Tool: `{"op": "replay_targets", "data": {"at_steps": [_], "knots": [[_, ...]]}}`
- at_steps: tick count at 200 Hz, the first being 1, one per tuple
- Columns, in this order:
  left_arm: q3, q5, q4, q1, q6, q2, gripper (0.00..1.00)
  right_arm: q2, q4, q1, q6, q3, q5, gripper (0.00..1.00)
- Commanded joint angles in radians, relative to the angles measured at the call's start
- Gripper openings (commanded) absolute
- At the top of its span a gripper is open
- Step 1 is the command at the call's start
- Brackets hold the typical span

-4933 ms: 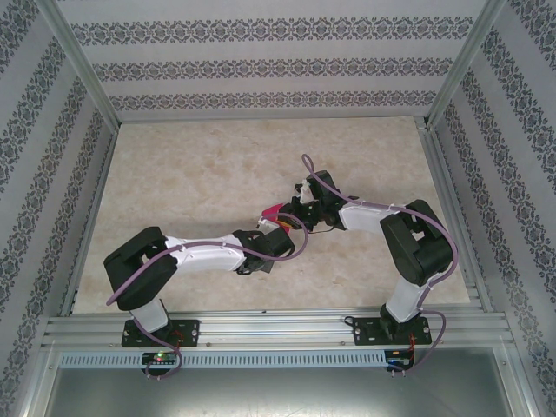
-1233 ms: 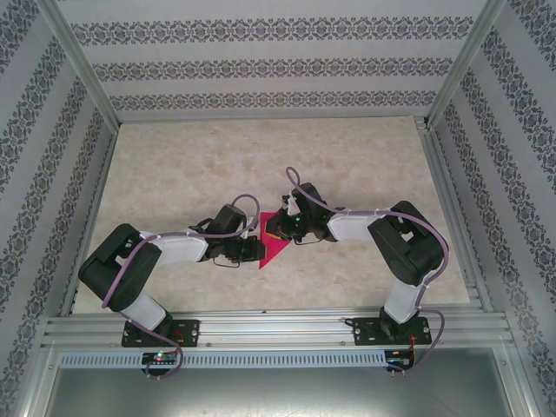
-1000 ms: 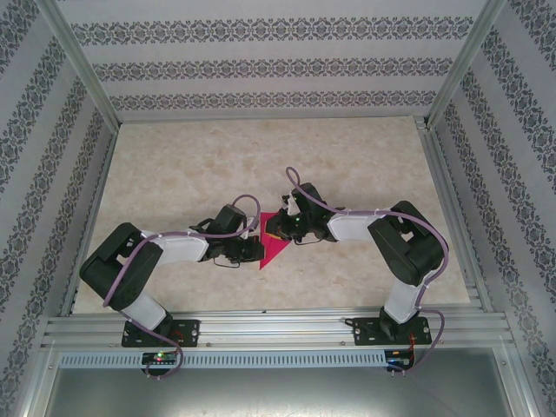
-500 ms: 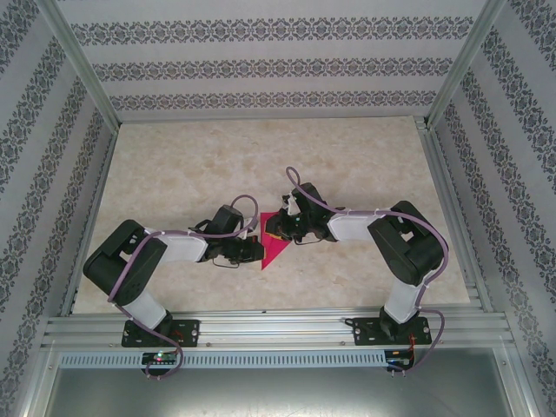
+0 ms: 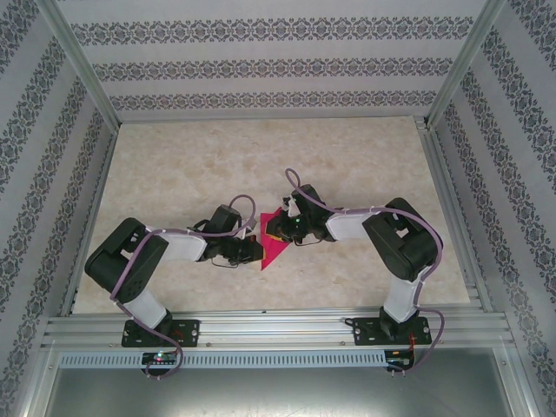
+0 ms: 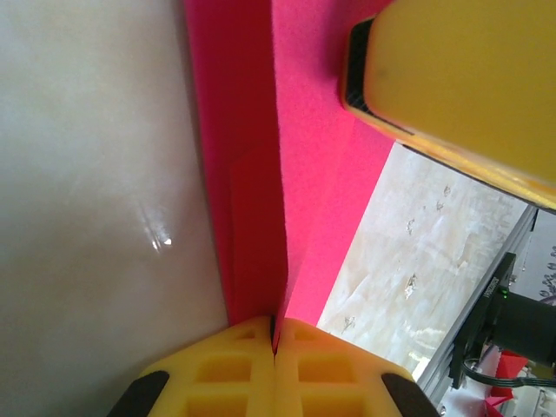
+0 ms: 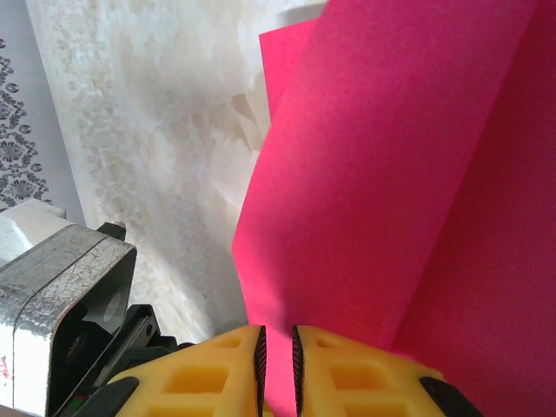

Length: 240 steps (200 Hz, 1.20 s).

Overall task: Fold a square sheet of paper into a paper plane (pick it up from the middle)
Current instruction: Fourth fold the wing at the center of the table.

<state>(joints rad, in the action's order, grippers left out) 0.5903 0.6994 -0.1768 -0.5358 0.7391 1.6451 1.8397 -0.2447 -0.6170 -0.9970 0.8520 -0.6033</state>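
The square sheet of paper (image 5: pixel 276 246) is magenta-pink, creased narrower, and lies near the table's middle between both arms. My left gripper (image 5: pixel 257 252) comes from the left and is shut on its folded edge. In the left wrist view the yellow pads (image 6: pixel 276 328) meet on the crease of the paper (image 6: pixel 313 174). My right gripper (image 5: pixel 276 231) reaches in from the right onto the sheet's upper part. Its jaws (image 7: pixel 278 334) stand a narrow gap apart, and the paper's face (image 7: pixel 391 174) shows through that gap. One right finger (image 6: pixel 452 78) rests against the sheet.
The marble-patterned table (image 5: pixel 174 174) stretches open to the left and behind the arms. An aluminium rail (image 5: pixel 278 330) runs along the near edge, and patterned walls (image 5: pixel 278 65) close in the sides and back.
The left arm has drawn its elbow in slightly and nudged the sheet's lower tip a little to the right. The right arm has moved sideways and down, and its gripper has opened slightly.
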Motion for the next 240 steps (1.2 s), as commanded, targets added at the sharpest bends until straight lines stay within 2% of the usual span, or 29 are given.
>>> {"op": "replay_targets", "data": {"at_steps": [1, 47, 96, 114, 139, 201, 240], "knots": [[0.008, 0.009, 0.035, 0.019, -0.005, 0.031, 0.03, 0.020, -0.005, 0.013, -0.002, 0.018, 0.007, 0.18], [0.040, 0.033, 0.087, 0.028, -0.036, 0.057, 0.02, 0.021, -0.004, 0.013, -0.011, 0.013, 0.018, 0.18], [0.040, 0.053, 0.080, 0.040, -0.033, 0.067, 0.02, -0.079, -0.003, 0.013, -0.002, -0.012, 0.014, 0.19], [0.049, 0.061, 0.090, 0.046, -0.042, 0.071, 0.02, -0.071, -0.049, 0.009, -0.011, -0.009, -0.047, 0.18], [0.053, 0.070, 0.099, 0.049, -0.057, 0.077, 0.02, -0.053, -0.051, -0.002, -0.019, 0.010, -0.059, 0.18], [0.058, 0.083, 0.119, 0.057, -0.054, 0.099, 0.02, 0.002, -0.028, -0.002, -0.017, 0.028, 0.006, 0.19], [0.059, 0.097, 0.117, 0.061, -0.050, 0.114, 0.02, 0.027, -0.030, 0.008, -0.009, 0.030, -0.003, 0.19]]}}
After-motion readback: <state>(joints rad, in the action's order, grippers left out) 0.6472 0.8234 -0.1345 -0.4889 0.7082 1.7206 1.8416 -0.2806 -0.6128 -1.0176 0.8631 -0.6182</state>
